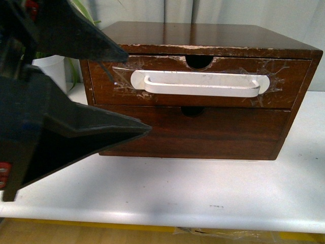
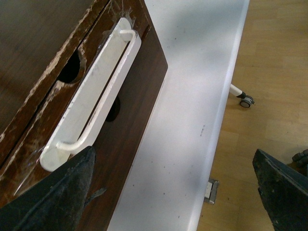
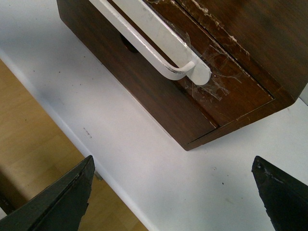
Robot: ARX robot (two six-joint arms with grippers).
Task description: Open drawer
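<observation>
Front view shows a small dark wooden chest [image 1: 203,33] standing on a white desk [image 1: 203,188], toward the back of it. The drawer [image 1: 289,81] is the upper of two. Its front lies roughly flush with the chest's frame, so it looks shut. A long white handle [image 1: 203,84] runs across most of the front, held on by clear tape [image 1: 122,76] that wrinkles at both ends. A half-round notch [image 1: 199,62] is cut into the chipped top edge, just above the middle of the handle. Below it is the plain lower drawer [image 1: 228,132], with no handle.

The left gripper [image 1: 138,93] fills the left side of this view, very close to the camera. Its two black fingers [image 1: 76,35] are spread wide apart, one above the other. The upper tip reaches the taped left end of the drawer front, and the lower tip lies in front of the plain drawer. It holds nothing. In the left wrist view one fingertip sits just beside the near end of the handle, but I cannot tell whether it touches.

The right gripper [image 3: 173,159] shows only in the right wrist view. Its fingers are also wide apart and empty, and it hangs over bare desk in front of the chest's right corner, apart from the handle's end.

A white pot [image 1: 53,71] stands behind the chest's left side. The left wrist view also shows a wooden floor [image 2: 274,57] and a caster [image 2: 245,100] beyond the desk edge.
</observation>
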